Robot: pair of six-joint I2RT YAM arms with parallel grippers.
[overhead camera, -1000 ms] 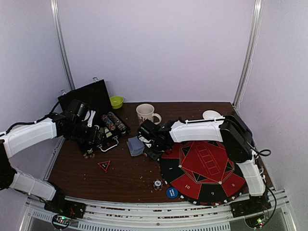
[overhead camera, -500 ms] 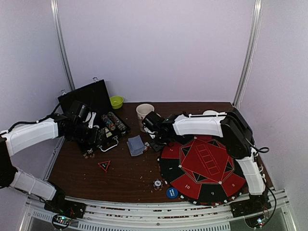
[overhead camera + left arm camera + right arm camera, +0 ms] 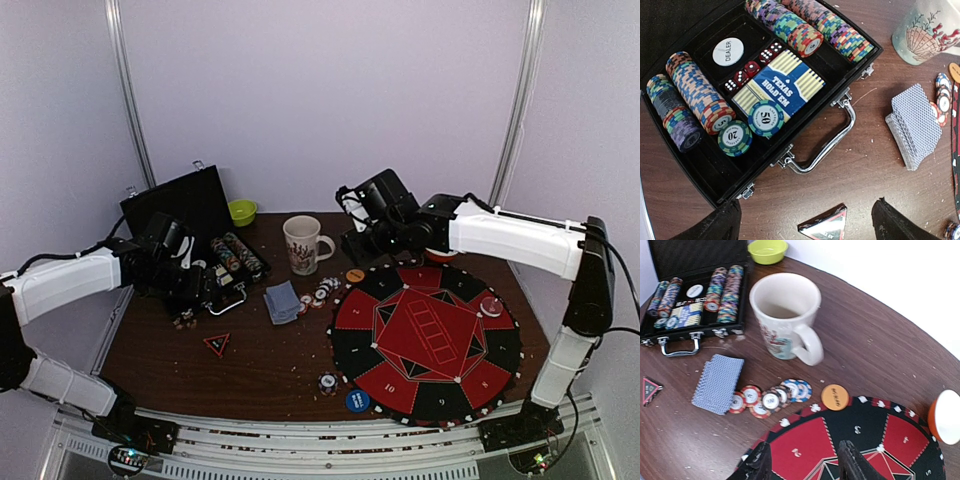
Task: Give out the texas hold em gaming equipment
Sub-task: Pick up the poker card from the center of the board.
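Observation:
A grey-blue deck of cards [image 3: 282,301] [image 3: 717,383] [image 3: 914,125] lies left of the round red-and-black mat [image 3: 425,340]. A row of striped chips [image 3: 320,293] [image 3: 770,397] runs from the deck toward an orange button [image 3: 355,275] [image 3: 835,397] at the mat's rim. A blue button [image 3: 358,400] and a few chips [image 3: 327,382] sit at the mat's near edge, and a clear disc [image 3: 491,306] lies on the mat. My right gripper [image 3: 360,232] [image 3: 805,450] hangs open and empty above the mat's far-left rim. My left gripper [image 3: 185,290] [image 3: 807,210] is open over bare table in front of the chip case [image 3: 215,265] [image 3: 805,145].
A white patterned mug [image 3: 303,243] [image 3: 785,320] stands behind the chips, with a green bowl [image 3: 242,211] [image 3: 767,250] at the back. A red-rimmed bowl [image 3: 945,417] sits beyond the mat. A black-and-red triangle [image 3: 217,344] [image 3: 826,227] lies between my left fingers. The case lid stands upright.
My right arm rose and swung back and to the right, away from the deck. A row of chips and an orange button now show by the mat. The left arm barely moved.

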